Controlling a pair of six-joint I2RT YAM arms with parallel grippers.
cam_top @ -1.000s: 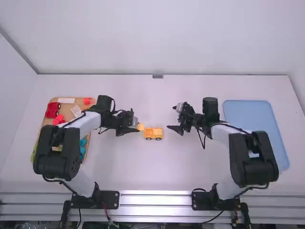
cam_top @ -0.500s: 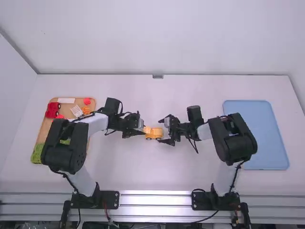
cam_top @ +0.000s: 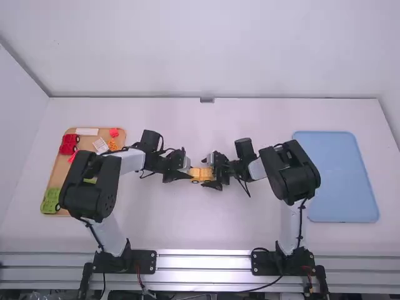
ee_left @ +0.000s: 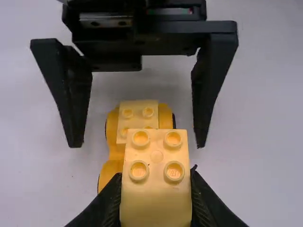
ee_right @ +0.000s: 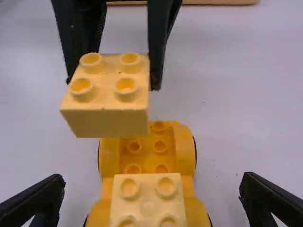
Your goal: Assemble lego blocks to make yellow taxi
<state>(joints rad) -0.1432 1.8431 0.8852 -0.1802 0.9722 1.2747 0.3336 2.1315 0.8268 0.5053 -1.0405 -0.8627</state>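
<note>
In the high view my left gripper (cam_top: pixel 187 175) is at the left end of the orange car base (cam_top: pixel 197 177), and my right gripper (cam_top: pixel 213 177) is at its right end. The left wrist view has the left gripper (ee_left: pixel 155 201) shut on a pale yellow block (ee_left: pixel 155 198). In the right wrist view, this held block (ee_right: pixel 105 120) hangs above the studded end of the car base (ee_right: pixel 147 158). Another pale yellow block (ee_right: pixel 147 201) sits on the base's other end, between the spread, open fingers of the right gripper (ee_right: pixel 150 199), touching neither.
A wooden tray (cam_top: pixel 57 175) at the left carries a red car (cam_top: pixel 69 144), a green piece (cam_top: pixel 51 200) and several small pieces. On the right lies a blue tray (cam_top: pixel 345 178).
The right gripper has moved left, from well clear of the car to around its right end. My left gripper has shifted slightly right with its block, now over the car's left part.
</note>
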